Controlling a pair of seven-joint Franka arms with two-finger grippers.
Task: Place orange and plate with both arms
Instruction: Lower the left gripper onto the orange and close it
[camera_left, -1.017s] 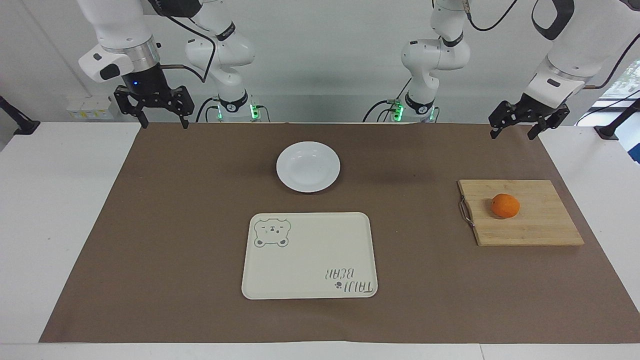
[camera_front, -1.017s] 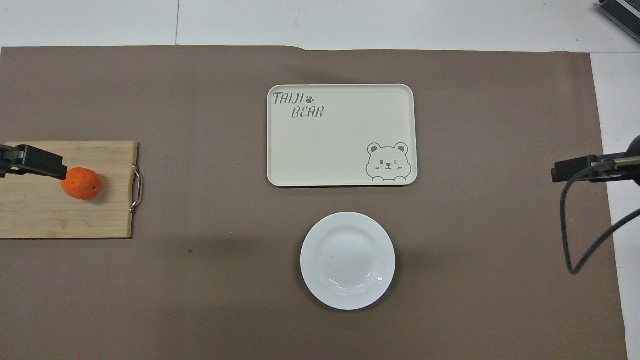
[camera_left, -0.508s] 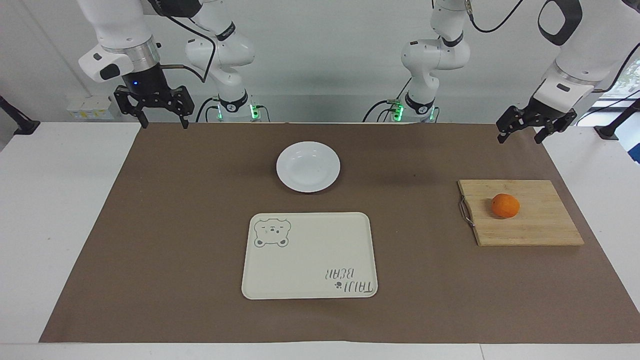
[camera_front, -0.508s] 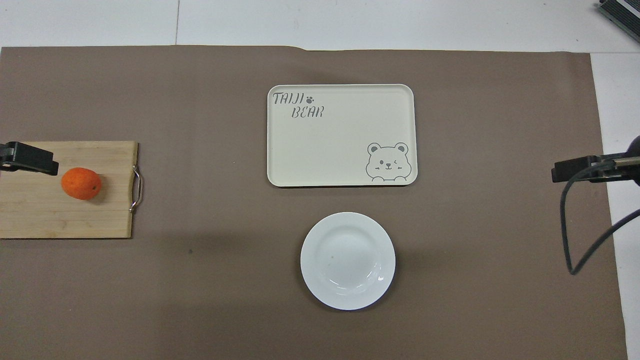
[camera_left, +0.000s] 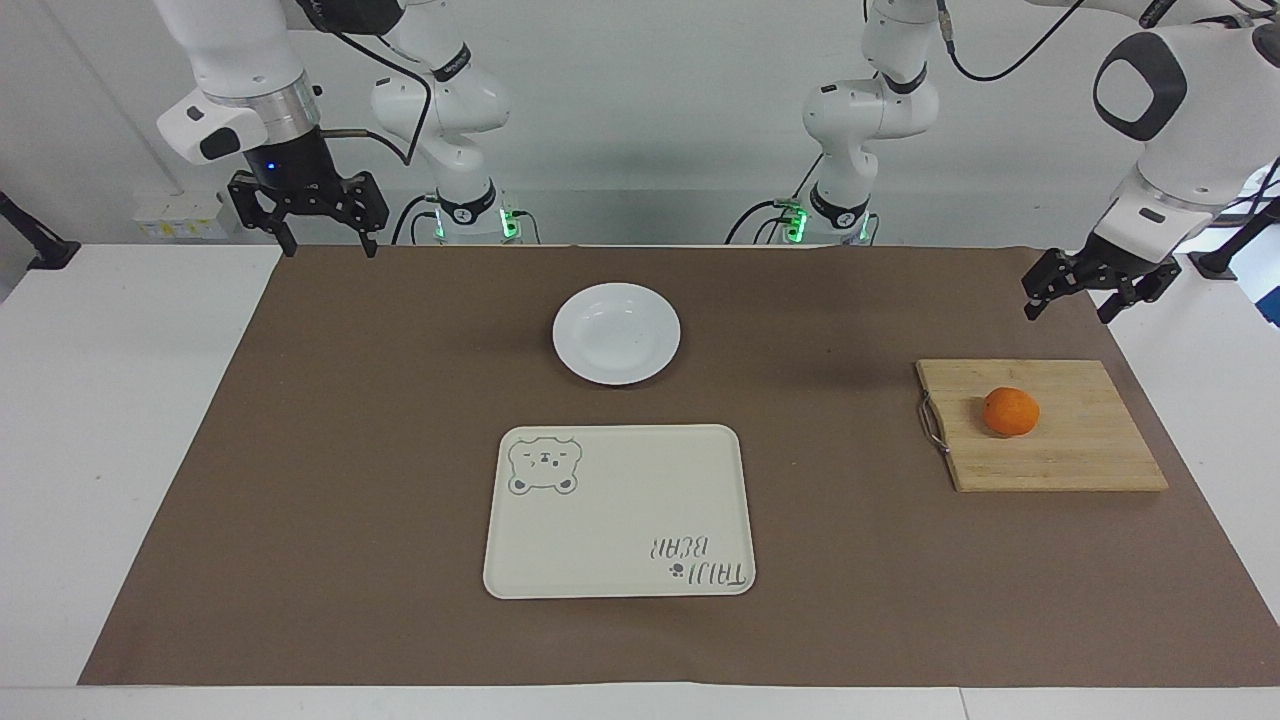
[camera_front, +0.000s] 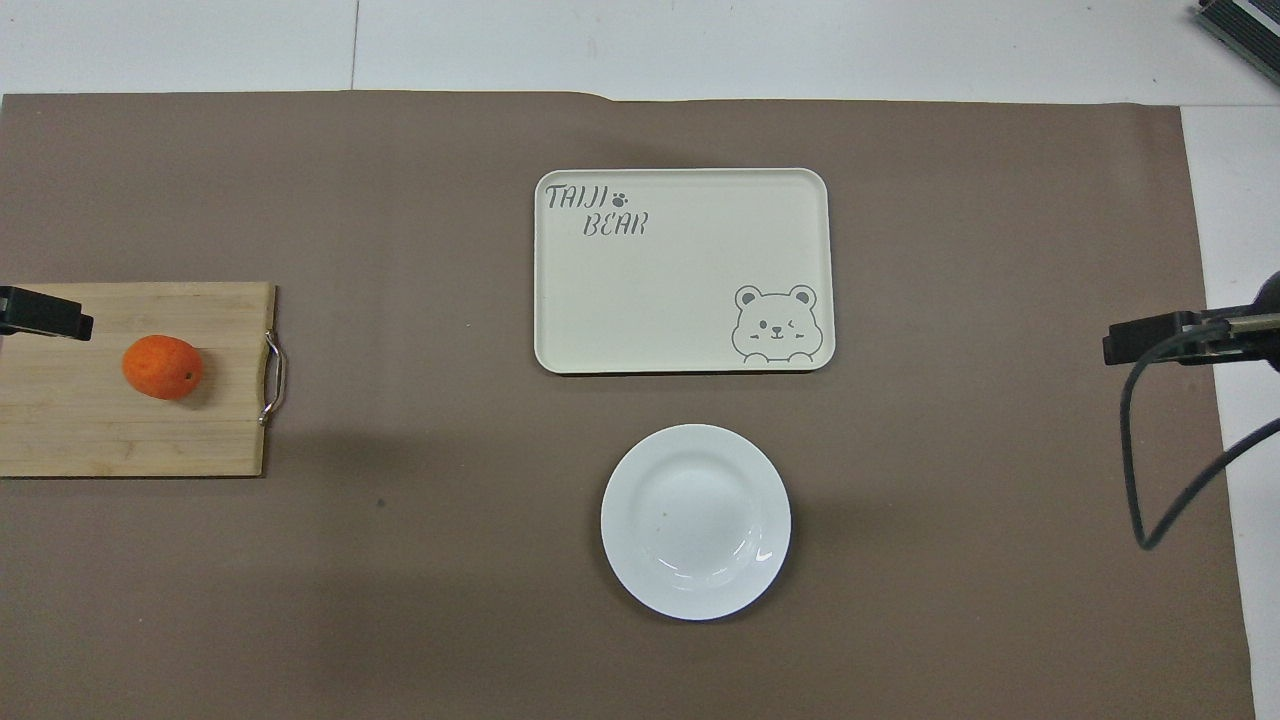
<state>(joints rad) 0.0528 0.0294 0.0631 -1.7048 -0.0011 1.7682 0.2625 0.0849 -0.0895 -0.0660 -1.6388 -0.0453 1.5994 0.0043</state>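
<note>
The orange (camera_left: 1010, 411) (camera_front: 162, 367) lies on a wooden cutting board (camera_left: 1060, 450) at the left arm's end of the table. The white plate (camera_left: 616, 333) (camera_front: 695, 521) sits empty on the brown mat, mid-table and close to the robots. My left gripper (camera_left: 1068, 314) hangs open in the air over the mat's edge by the board, clear of the orange; only its tip (camera_front: 45, 315) shows from overhead. My right gripper (camera_left: 330, 248) waits open and raised over the mat's edge at the right arm's end, holding nothing.
A cream tray with a bear drawing (camera_left: 620, 510) (camera_front: 680, 280) lies empty, farther from the robots than the plate. The cutting board (camera_front: 100, 430) has a metal handle on its side toward the plate. A brown mat (camera_left: 300, 480) covers most of the table.
My left gripper has swung outward toward the left arm's end of the table and dropped a little, drawing away from above the orange. The right arm, orange and plate have not moved.
</note>
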